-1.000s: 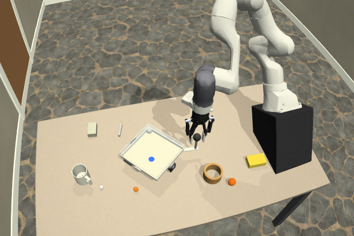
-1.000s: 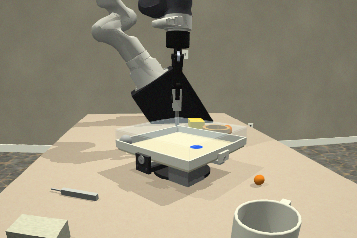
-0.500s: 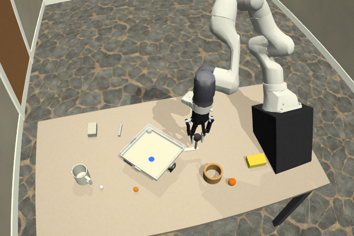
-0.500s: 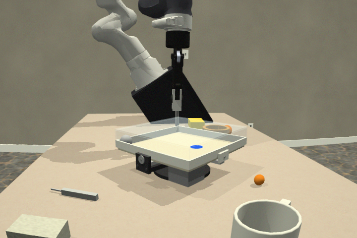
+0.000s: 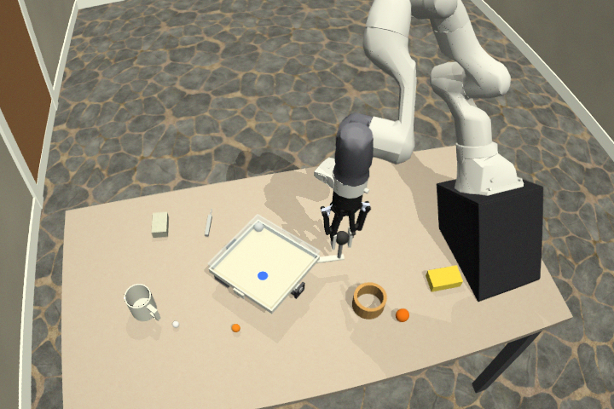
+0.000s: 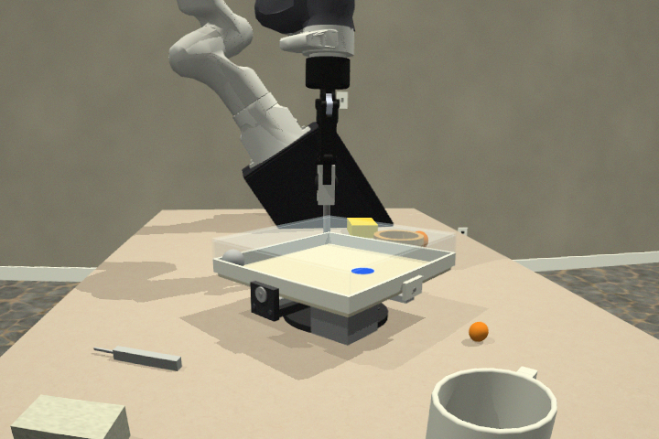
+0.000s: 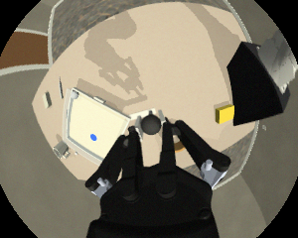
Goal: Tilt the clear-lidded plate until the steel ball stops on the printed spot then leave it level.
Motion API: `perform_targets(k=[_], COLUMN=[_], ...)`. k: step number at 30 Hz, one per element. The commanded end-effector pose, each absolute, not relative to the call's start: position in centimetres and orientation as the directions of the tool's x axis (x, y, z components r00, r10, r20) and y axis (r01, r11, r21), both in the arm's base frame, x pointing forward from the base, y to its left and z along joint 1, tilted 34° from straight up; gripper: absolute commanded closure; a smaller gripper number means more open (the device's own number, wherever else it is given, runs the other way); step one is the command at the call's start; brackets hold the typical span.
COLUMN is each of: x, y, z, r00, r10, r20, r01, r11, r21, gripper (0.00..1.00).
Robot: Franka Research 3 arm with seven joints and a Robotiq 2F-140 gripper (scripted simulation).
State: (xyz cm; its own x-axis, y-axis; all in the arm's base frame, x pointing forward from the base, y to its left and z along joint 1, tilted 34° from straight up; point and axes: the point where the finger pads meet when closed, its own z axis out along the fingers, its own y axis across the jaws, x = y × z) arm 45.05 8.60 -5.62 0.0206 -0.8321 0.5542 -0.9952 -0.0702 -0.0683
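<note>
Beige table (image 5: pixel 124 366), robot pedestal at one end. Near its middle, the square white-rimmed, clear-lidded plate (image 5: pixel 235 285) sits on a dark pivot base (image 6: pixel 340 323); in the exterior view it looks roughly level.

At the plate's corner nearest the robot, a short white arm carries an upright lever with a dark round knob (image 5: pixel 341 237). The black two-finger gripper (image 5: pixel 342 239) hangs vertically over it, fingers narrowed and clamped on the knob; the wrist view shows the knob squarely between them.

Small grey steel ball (image 5: pixel 257 226) rests in one corner of the plate, against the rim. Blue printed spot (image 5: pixel 262 275) lies well apart from it, nearer the opposite rim.

Loose items nearby: wooden ring (image 5: pixel 369 300), large orange ball (image 5: pixel 402 314), small orange ball (image 5: pixel 235 327). None touches the plate.

Judgement, step in hand: grip looks made, tilting comes next.
- Move the lever slowly, so the plate dips gently toward the spot side.
- A steep tilt would likely send the ball past the spot to the far rim.
- Counter-tilt early as the ball nears the blue.
- Avoid twisting the knob; it could slip from the pads.
- Level the plate before releasing.
</note>
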Motion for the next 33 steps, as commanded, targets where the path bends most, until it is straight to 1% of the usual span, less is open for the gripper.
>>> perform_targets(k=[1,33], x=[45.03,45.13], y=[8.71,9.52], z=[-5.68,-5.84], r00=[0.02,0.02], r10=[-0.833,-0.833], r20=[0.554,0.554], r01=[-0.995,-0.995], r11=[-0.071,-0.071], r21=[-0.071,-0.071], gripper=[1.0,1.0])
